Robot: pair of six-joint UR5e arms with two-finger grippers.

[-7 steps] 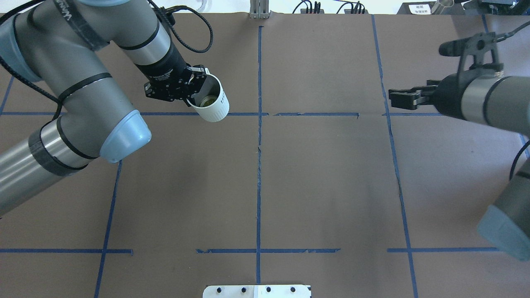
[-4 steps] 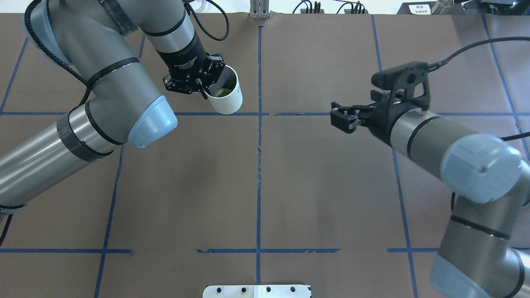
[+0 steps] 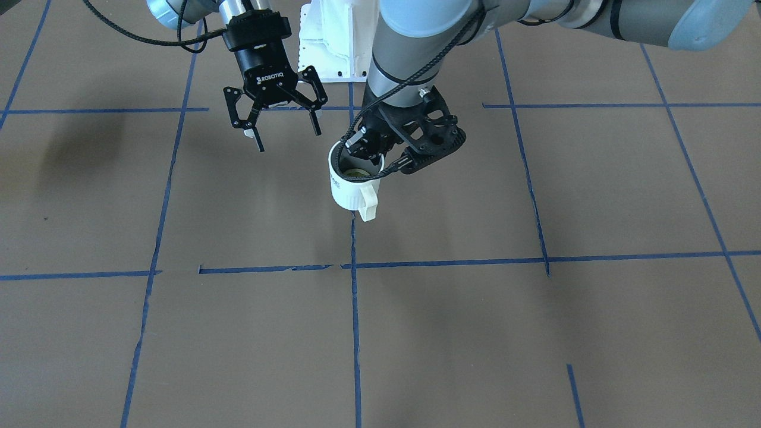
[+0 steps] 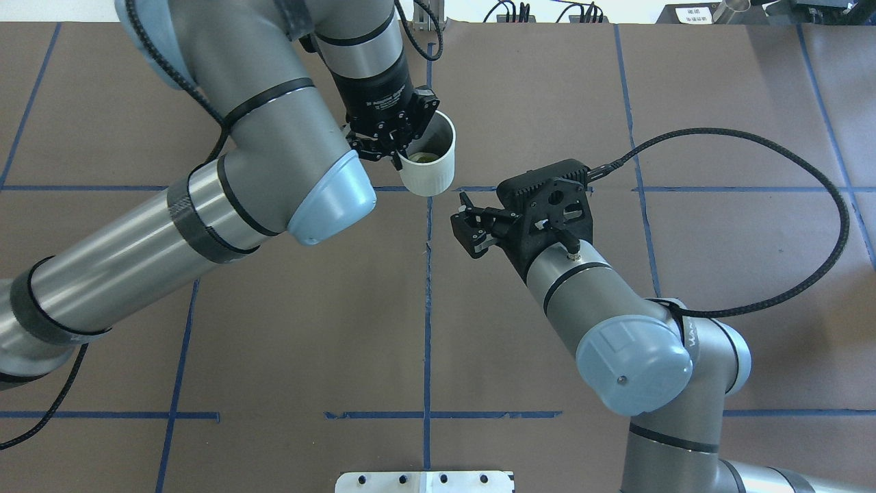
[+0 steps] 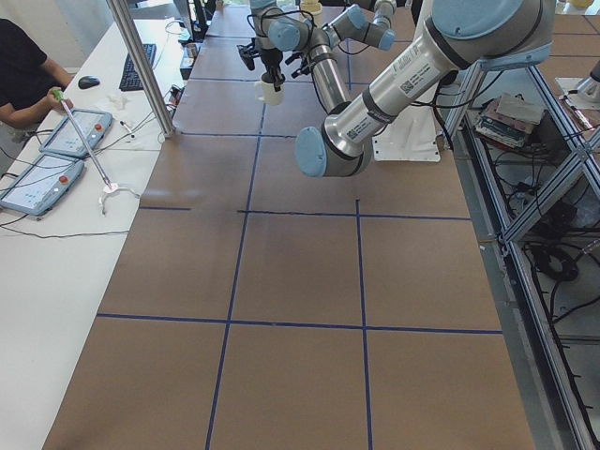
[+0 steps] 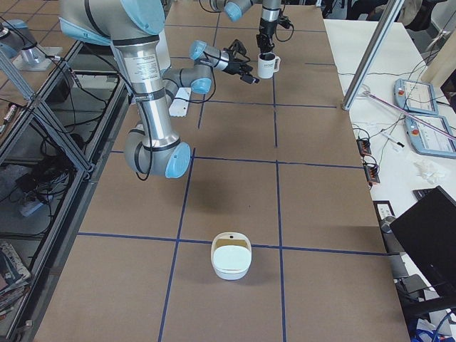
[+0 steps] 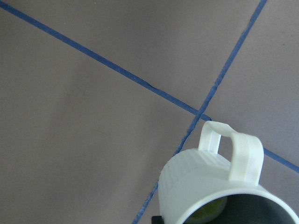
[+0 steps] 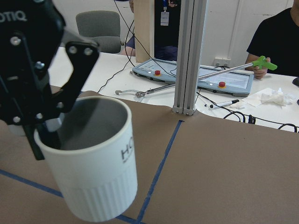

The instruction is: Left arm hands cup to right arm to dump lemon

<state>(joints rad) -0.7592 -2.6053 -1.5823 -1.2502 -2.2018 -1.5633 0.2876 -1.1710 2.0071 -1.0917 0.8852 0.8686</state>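
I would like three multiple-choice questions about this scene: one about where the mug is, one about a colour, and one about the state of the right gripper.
1. Where is the white mug?
A. Standing on the table.
B. Lying on its side.
C. Clamped at its rim by the left gripper.

2. What colour are the tape lines?
A. Blue.
B. Red.
C. Yellow.

3. How is the right gripper?
A. Shut on the mug's handle.
B. Open, apart from the mug.
C. Shut on nothing.

Answers:
1 C, the overhead view shows the gripper pinching the rim.
2 A, the strips are blue in every view.
3 B, its jaws stand wide and touch nothing.
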